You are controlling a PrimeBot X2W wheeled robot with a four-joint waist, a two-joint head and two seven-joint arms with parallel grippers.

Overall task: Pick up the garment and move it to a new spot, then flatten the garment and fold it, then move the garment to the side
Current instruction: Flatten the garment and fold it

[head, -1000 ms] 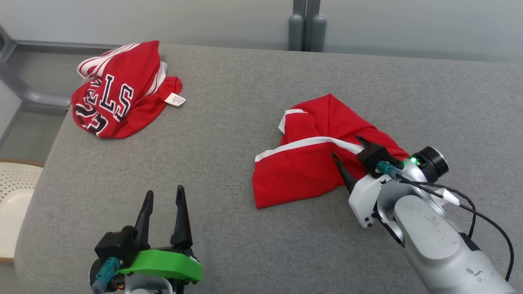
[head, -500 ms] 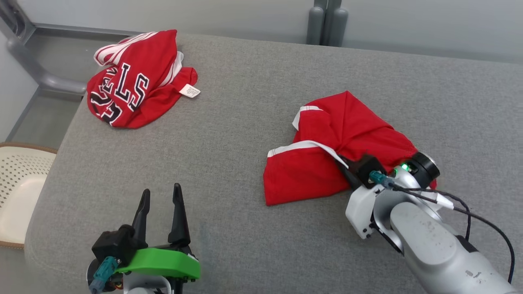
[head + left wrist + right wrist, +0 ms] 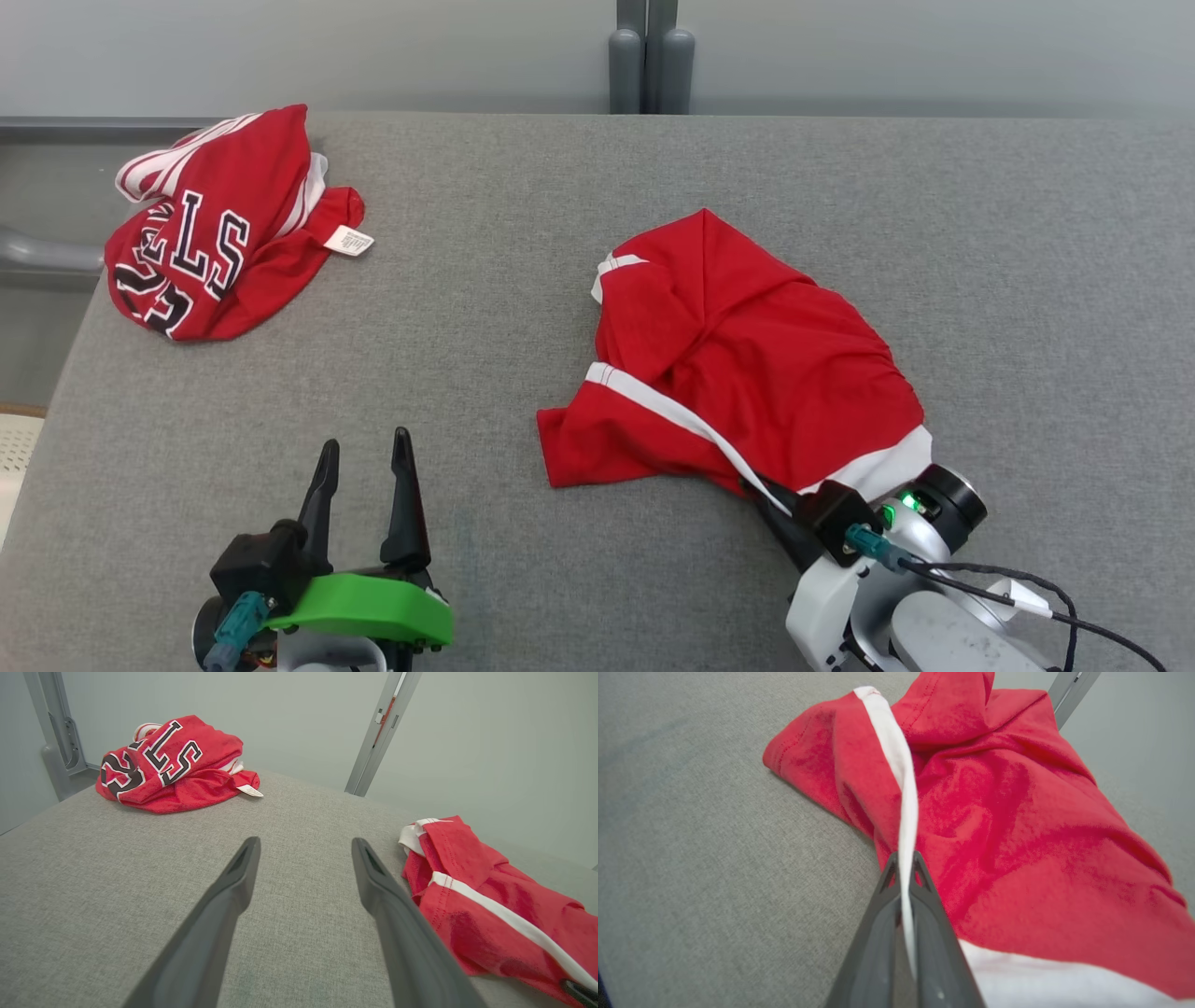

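Garment (image 3: 747, 373): red with white trim, crumpled heap right of centre on the surface, its near end drawn up to the right gripper.
Right gripper (image 3: 904, 858): near right, clenched on the garment's white stripe (image 3: 906, 774); the stripe runs taut into the fingers.
Left gripper (image 3: 364, 448): near left, released, fingers spread, holding nothing, well apart from the garment.
Risk, slip: the pinch looks to catch only the narrow trim, so a hard pull could slide it out.
Risk, bunching: a one-point drag likely trails and twists the cloth, making it harder to flatten.
Risk, mix-up: second red jersey (image 3: 205, 252) lies far left; a move that way could pile the two.
Surface: grey woven padded top (image 3: 523, 233), wide, bare between the two items.
Room: pale wall behind, grey posts (image 3: 644, 56) far centre, metal rail (image 3: 37, 252) far left.
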